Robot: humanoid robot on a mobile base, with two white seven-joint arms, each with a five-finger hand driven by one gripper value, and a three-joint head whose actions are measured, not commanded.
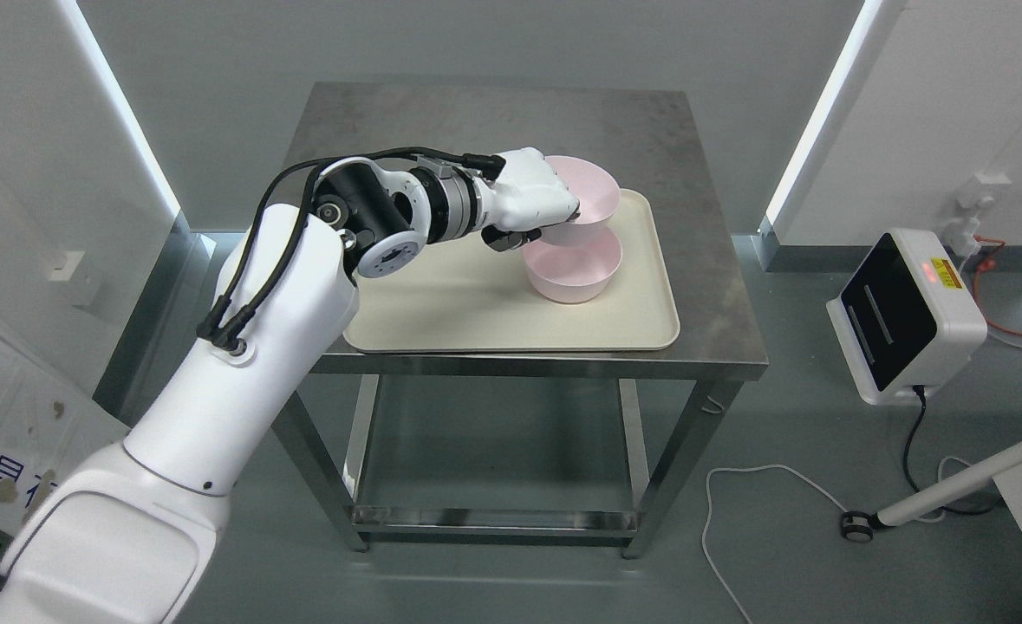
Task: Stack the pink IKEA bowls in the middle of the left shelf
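Left hand [532, 201] is gripping the upper pink bowl [587, 192] by its rim, holding it above the lower pink bowl [573, 270] on the cream tray [511, 321] atop the steel surface [710, 286]; nesting it likely requires lowering squarely before letting go.

Cream tray [441, 303] on steel table [701, 286]; white device [905, 316] on floor right, cable [736, 503] trailing.
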